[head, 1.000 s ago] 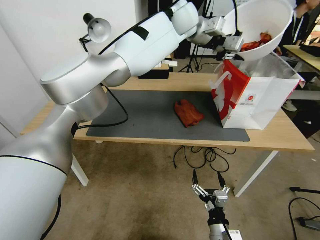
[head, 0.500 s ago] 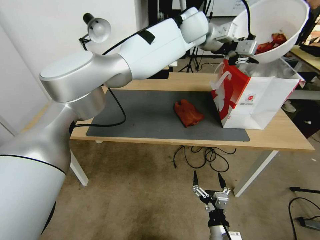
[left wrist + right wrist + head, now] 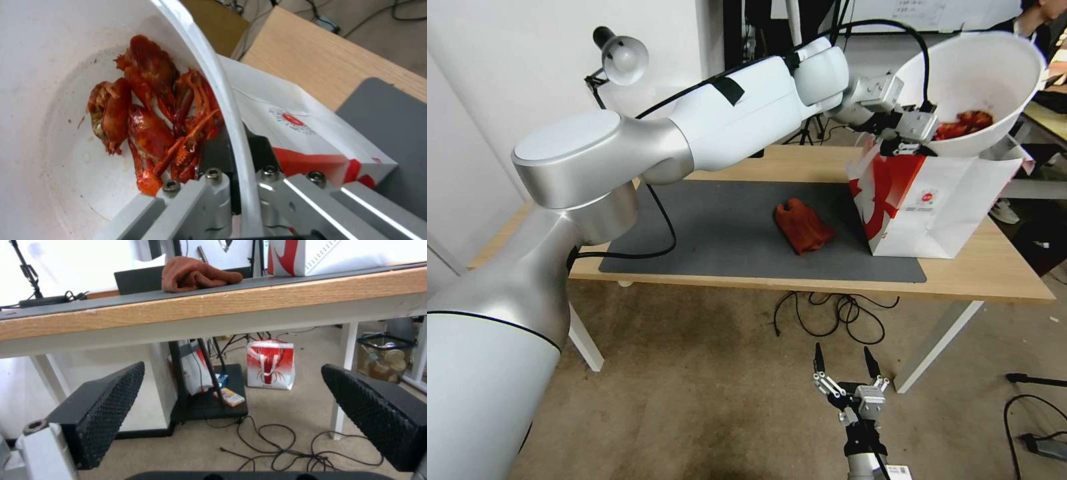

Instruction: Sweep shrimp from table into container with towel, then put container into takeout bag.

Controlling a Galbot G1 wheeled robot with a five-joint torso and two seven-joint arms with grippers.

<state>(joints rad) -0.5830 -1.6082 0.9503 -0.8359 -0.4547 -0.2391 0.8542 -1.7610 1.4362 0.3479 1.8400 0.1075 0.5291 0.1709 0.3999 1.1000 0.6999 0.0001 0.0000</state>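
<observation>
My left gripper (image 3: 917,130) is shut on the rim of the white container (image 3: 994,80), holding it tilted just over the open top of the red-and-white takeout bag (image 3: 940,207). Red shrimp (image 3: 964,123) lie heaped inside the container (image 3: 53,66); up close the shrimp (image 3: 151,120) sit by the clamped rim, with the bag (image 3: 311,133) below. The rust-brown towel (image 3: 802,225) lies crumpled on the dark mat of the table (image 3: 994,270), left of the bag. My right gripper (image 3: 844,360) hangs open below the table's front edge, and from there I see the towel (image 3: 195,273).
A desk lamp (image 3: 620,57) stands at the table's back left. Cables (image 3: 834,310) lie coiled on the floor under the table. Another red-and-white bag (image 3: 270,364) and a black stand sit on the floor beneath. A second desk (image 3: 1044,110) stands far right.
My left arm has carried the container rightward and then down, from high above the takeout bag to just over its opening. The towel, bag and right gripper have stayed put.
</observation>
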